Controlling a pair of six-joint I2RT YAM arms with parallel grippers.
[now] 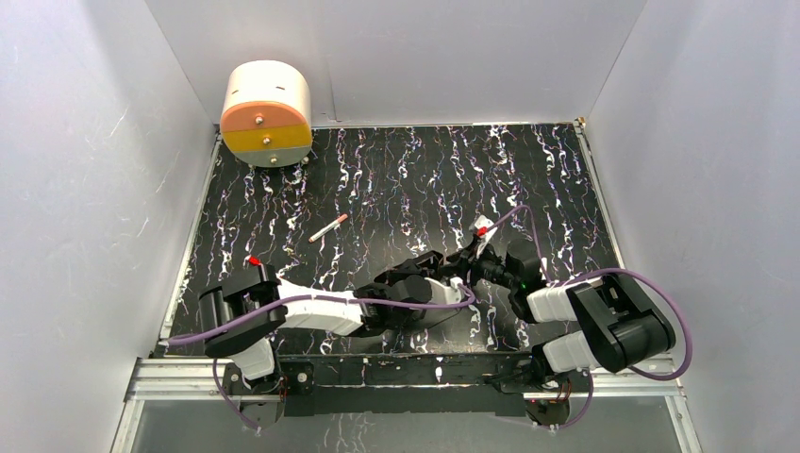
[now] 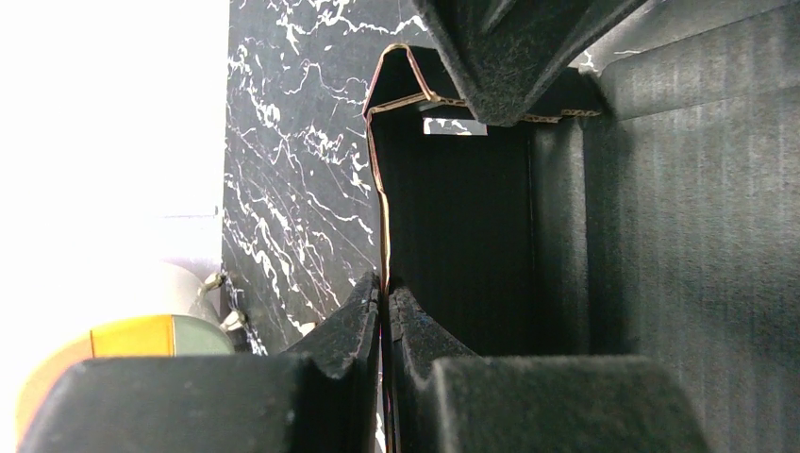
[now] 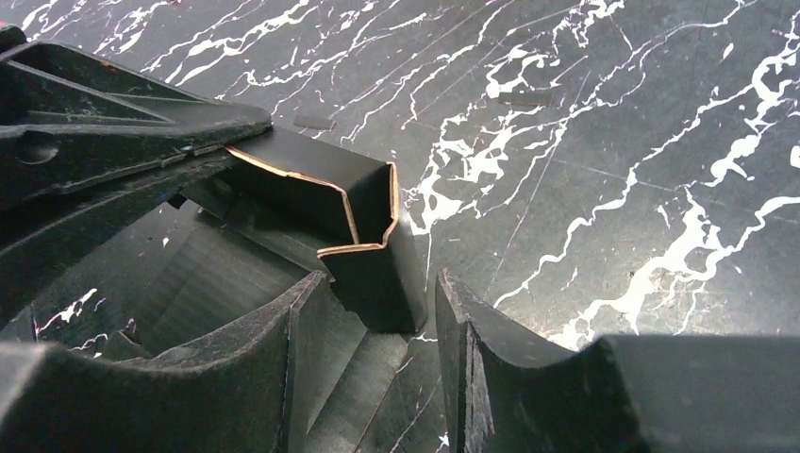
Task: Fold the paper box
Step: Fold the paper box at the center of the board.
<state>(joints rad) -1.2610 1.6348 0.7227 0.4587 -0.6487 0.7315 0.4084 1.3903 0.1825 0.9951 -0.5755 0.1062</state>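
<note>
Left wrist view: the left gripper [image 2: 385,316] has its two fingers pressed together on a thin upright wall of the paper box [image 2: 462,236], the card's pale cut edge running up from between the pads. That wall rises and bends over at the top into a folded lip. To the right of it are the box's dark ribbed inner faces. A black padded finger comes down onto the top edge of the box from the far side.

From the right wrist, the right gripper [image 3: 379,283] stands about half open. A folded corner of the box sits in the gap between its fingers [image 3: 255,349], close to the left one, with no clamp on it that can be seen.

From above, both arms reach toward each other over the near right part of the marbled tabletop [image 1: 396,179], and the box lies where the grippers meet; its black card is hard to pick out there. A small white stick with a red tip [image 1: 327,227] lies near the table's middle, well apart. A round white and orange drum [image 1: 267,113] stands at the far left corner.
</note>
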